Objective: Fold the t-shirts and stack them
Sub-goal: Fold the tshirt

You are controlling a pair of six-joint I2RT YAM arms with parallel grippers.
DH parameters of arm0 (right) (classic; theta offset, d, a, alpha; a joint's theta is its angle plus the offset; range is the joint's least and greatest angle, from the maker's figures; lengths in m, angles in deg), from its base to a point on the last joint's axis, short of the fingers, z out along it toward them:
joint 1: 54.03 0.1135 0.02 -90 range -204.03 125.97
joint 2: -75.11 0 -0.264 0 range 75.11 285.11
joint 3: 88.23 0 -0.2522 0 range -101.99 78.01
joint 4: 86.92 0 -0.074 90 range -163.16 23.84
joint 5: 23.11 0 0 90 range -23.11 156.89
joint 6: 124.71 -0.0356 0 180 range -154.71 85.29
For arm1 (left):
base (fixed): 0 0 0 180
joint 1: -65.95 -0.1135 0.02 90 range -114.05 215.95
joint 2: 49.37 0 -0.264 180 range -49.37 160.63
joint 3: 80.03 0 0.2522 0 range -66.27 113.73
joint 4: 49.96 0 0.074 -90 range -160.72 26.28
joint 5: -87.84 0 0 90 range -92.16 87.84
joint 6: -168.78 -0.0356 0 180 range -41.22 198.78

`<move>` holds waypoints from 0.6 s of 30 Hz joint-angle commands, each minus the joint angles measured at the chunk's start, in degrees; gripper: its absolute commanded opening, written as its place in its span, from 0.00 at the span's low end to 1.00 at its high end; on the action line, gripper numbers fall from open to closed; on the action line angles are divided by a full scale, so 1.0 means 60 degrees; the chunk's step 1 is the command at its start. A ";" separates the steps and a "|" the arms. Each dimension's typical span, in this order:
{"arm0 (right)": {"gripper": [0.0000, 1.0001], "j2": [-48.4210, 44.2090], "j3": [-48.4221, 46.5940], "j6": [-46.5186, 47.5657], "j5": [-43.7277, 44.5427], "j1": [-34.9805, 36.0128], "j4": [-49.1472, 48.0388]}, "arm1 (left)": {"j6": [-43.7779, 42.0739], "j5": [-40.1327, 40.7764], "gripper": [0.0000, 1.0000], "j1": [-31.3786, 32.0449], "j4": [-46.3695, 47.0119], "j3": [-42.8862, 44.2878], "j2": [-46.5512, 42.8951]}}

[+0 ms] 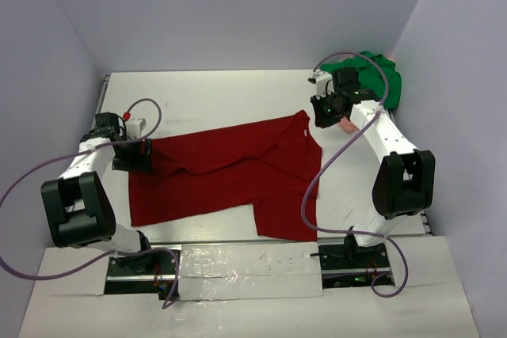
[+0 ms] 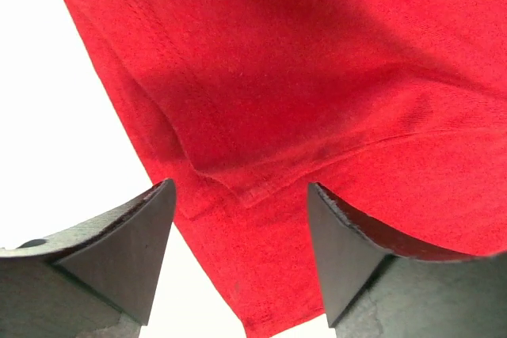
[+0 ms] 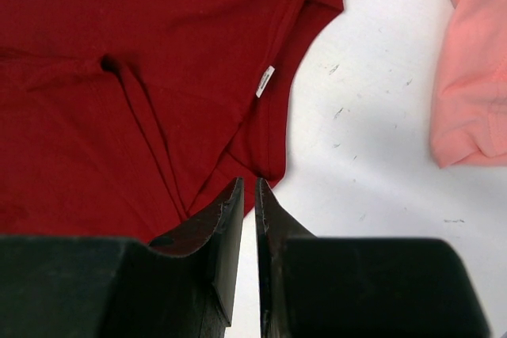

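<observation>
While the red shirt (image 1: pixel 230 176) lies spread but rumpled mid-table, the left gripper (image 1: pixel 141 154) at its nine o'clock edge stands released, straddling the hem (image 2: pixel 261 187). At two o'clock the right gripper (image 1: pixel 326 112) hovers clenched and empty beside the collar (image 3: pixel 277 93), with the pink shirt (image 3: pixel 471 77) and the green shirt (image 1: pixel 372 73) beyond. Folding looks barely begun; the next move calls for pinching that hem.

A white tabletop (image 1: pixel 222 89) is lying under everything and filling most of the overhead view. Pale lavender walls (image 1: pixel 238 5) are closing it in at the back and on both sides, meeting at the far corners. A thin dark rail (image 1: pixel 104 93) is running along the tabletop's left edge. At the near edge a crinkled, shiny sheet (image 1: pixel 245 263) is stretching across and catching the light. In the right wrist view small dark specks (image 3: pixel 337 112) are showing on the white surface, loosely scattered.
</observation>
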 commanded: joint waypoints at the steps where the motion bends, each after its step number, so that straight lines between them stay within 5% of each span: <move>1: 0.19 -0.0257 -0.0272 0.0050 -0.0183 -0.0058 -0.0008 | 0.0084 0.0080 0.77 -0.0056 0.0090 0.0118 -0.0515; 18: 0.19 -0.0534 -0.0301 0.0080 -0.0110 -0.0073 0.0124 | 0.0084 -0.0081 0.73 -0.0056 0.0353 -0.0189 0.0217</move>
